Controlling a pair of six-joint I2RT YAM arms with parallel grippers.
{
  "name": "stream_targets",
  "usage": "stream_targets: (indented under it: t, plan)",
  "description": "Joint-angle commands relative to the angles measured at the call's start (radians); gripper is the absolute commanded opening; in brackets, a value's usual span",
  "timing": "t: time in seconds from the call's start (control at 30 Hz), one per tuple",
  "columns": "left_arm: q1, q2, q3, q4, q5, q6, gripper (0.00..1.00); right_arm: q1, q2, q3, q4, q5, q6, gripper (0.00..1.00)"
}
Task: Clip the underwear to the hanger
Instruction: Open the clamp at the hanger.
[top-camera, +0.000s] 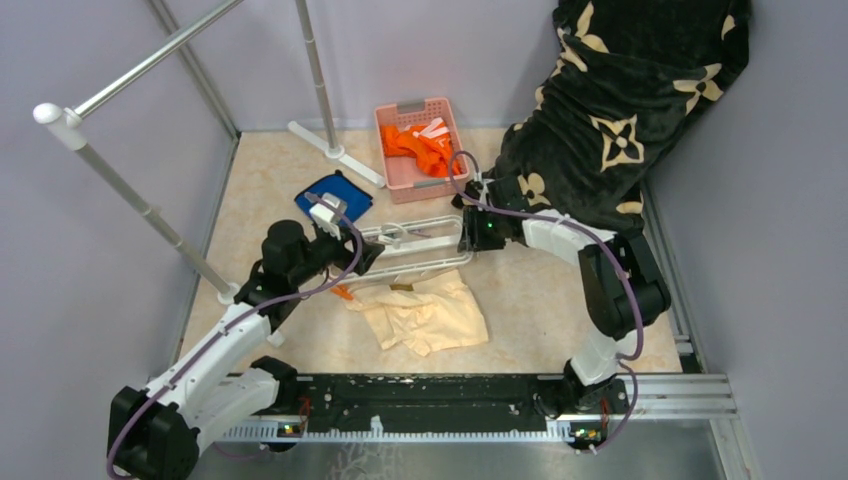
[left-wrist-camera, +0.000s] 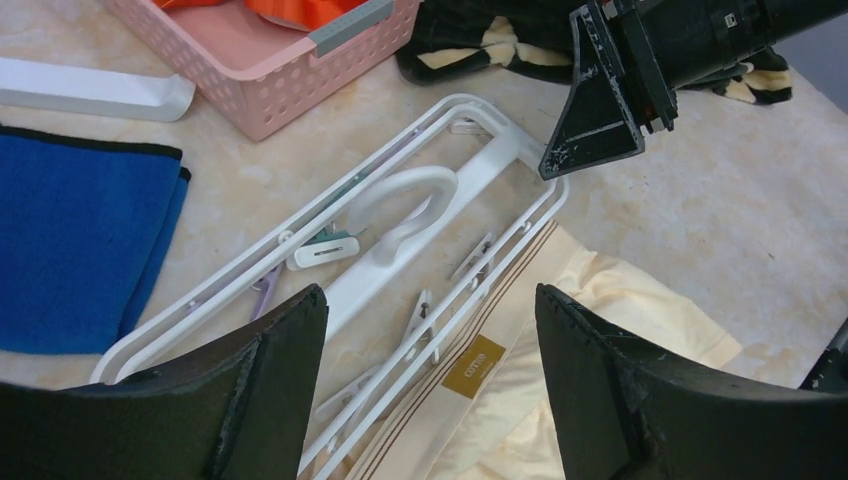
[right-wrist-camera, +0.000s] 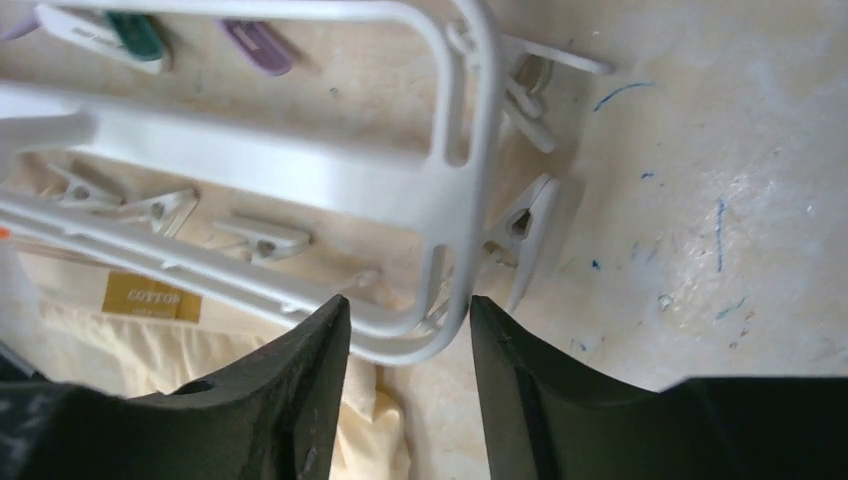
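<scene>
Lying flat on the mottled beige surface, the hanger occupies the centre of the overhead view. Its long axis runs left to right and its hook is folded down inside the frame. The underwear lies rumpled on the surface just nearer the arm bases, with its waistband edge touching the hanger's near rail. A gold label on the waistband shows right beside that rail. Small clips rest between and beside the bars.

Left end effector: jaws spread wide, hovering over the left part of the hanger and the waistband, holding nothing.

Right end effector: fingers narrowly parted and set astride the rounded corner at the hanger's right end. Whether they actually press the rail cannot be told from these views.

Beyond the hanger stands a pink basket containing orange clothes, with a folded blue cloth to its left. A black blanket with a pale flower pattern fills the far right corner. A grey rack pole slants across the left side of the overhead view.
</scene>
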Motion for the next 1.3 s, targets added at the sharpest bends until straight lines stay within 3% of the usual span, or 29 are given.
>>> stream_targets:
  t: [0.0,0.13,0.37,0.6,0.73,0.93,1.27]
  plan:
    - [-0.003,0.015,0.054,-0.002,0.100,0.048,0.79,0.007,-0.147,-0.033,0.082,-0.074,0.019,0.53]
    - [-0.016,0.044,0.088,0.001,0.194,0.081,0.76,-0.027,-0.259,-0.101,0.110,0.052,0.026,0.64]
    - [-0.124,0.137,0.209,-0.048,0.291,0.257,0.77,-0.183,-0.421,-0.237,0.147,0.125,0.063,0.67]
    - [-0.305,0.414,0.437,-0.188,0.400,0.529,0.87,-0.188,-0.490,-0.313,0.157,0.156,0.073,0.69]
    - [-0.326,0.603,0.579,-0.288,0.485,0.632,0.88,-0.192,-0.532,-0.353,0.168,0.162,0.090,0.69]
    - [-0.326,0.804,0.702,-0.370,0.405,0.715,0.81,-0.194,-0.579,-0.401,0.173,0.118,0.101,0.70]
    - [-0.324,0.873,0.617,-0.340,0.226,0.718,0.66,-0.194,-0.598,-0.457,0.213,0.053,0.117,0.70]
